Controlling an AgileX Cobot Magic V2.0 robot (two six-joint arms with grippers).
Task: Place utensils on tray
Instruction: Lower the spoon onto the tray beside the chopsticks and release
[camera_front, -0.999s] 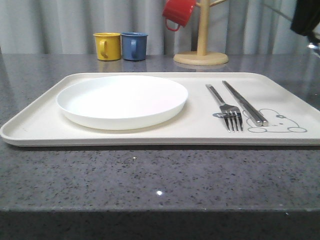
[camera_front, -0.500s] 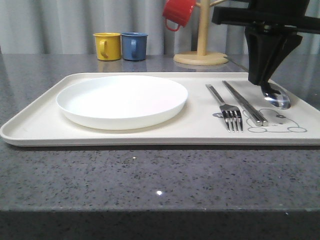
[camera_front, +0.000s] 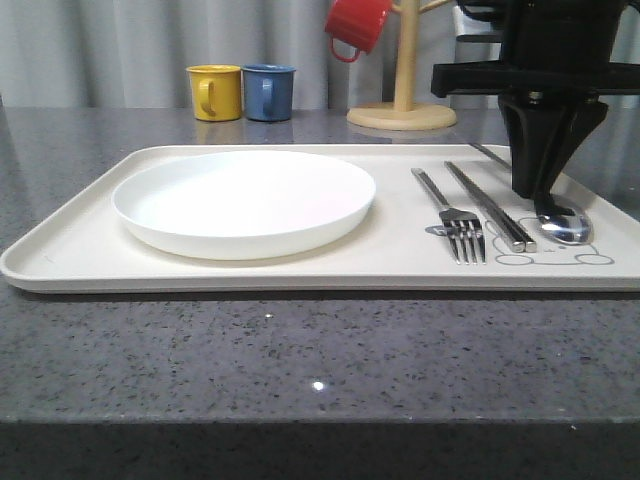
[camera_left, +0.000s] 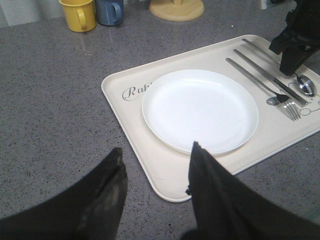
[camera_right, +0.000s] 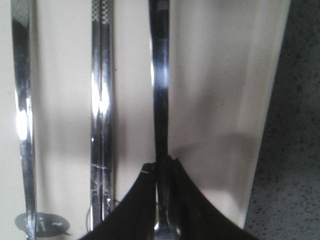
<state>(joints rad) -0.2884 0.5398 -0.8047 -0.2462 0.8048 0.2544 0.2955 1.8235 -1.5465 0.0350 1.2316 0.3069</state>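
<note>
The cream tray (camera_front: 80, 250) holds a fork (camera_front: 461, 230) and a pair of chopsticks (camera_front: 490, 205) side by side on its right part. Right of them, the spoon (camera_front: 565, 228) rests its bowl on the tray over the rabbit drawing. My right gripper (camera_front: 540, 192) is shut on the spoon's handle (camera_right: 160, 75), fingers pinched around it (camera_right: 161, 165), with the chopsticks (camera_right: 100, 100) and fork handle (camera_right: 22, 125) alongside. My left gripper (camera_left: 155, 160) hangs open and holds nothing, above the tray's (camera_left: 165, 175) near left corner.
A round white plate (camera_front: 245, 200) takes up the tray's left half. Behind the tray stand a yellow mug (camera_front: 216, 92), a blue mug (camera_front: 268, 92) and a wooden mug tree (camera_front: 402, 110) with a red mug (camera_front: 357, 25). Bare grey counter lies in front.
My right arm came in from the upper right carrying the spoon and lowered it beside the chopsticks; its bowl now lies on the tray. Fork, chopsticks and plate have not moved.
</note>
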